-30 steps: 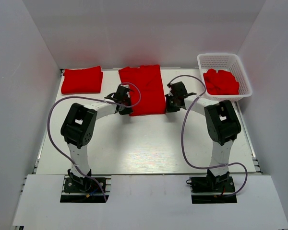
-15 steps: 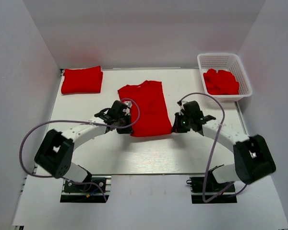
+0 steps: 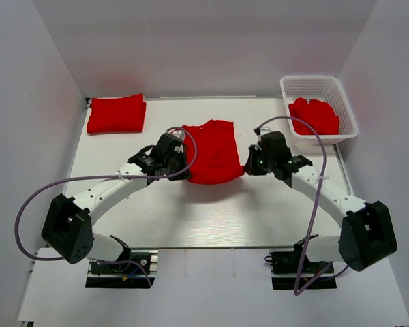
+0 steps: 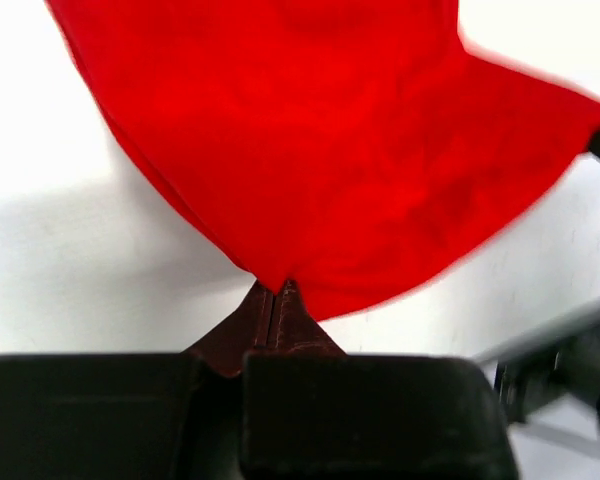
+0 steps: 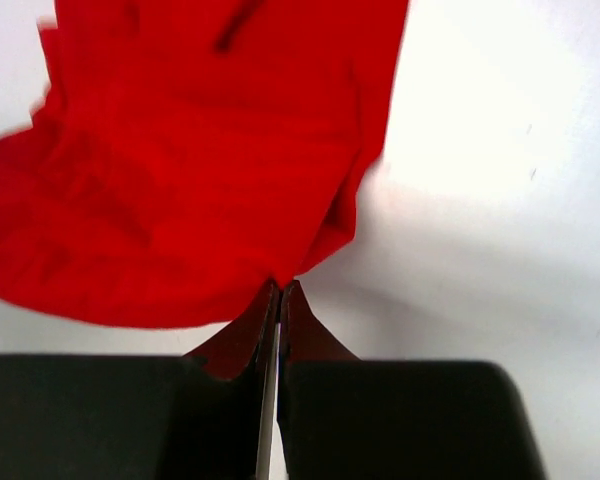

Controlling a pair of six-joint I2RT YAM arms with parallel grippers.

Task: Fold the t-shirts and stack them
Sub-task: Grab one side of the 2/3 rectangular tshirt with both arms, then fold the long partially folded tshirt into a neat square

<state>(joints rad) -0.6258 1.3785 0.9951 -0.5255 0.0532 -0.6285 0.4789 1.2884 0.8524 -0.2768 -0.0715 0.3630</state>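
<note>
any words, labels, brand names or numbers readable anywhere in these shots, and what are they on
No text can be read in any view.
middle t-shirt: plain red, no print or tag showing.
folded t-shirt: plain red, nothing written.
crumpled t-shirt in the basket: plain red; the basket is bare white lattice with no label.
left arm and right arm: no lettering shows.

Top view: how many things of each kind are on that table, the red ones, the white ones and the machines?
Red t-shirts: 3 (folded t-shirt; held t-shirt between both arms; crumpled heap in the basket, which may hide more)
White basket: 1
Robot arms: 2 (left arm, right arm)
Total: 6
</note>
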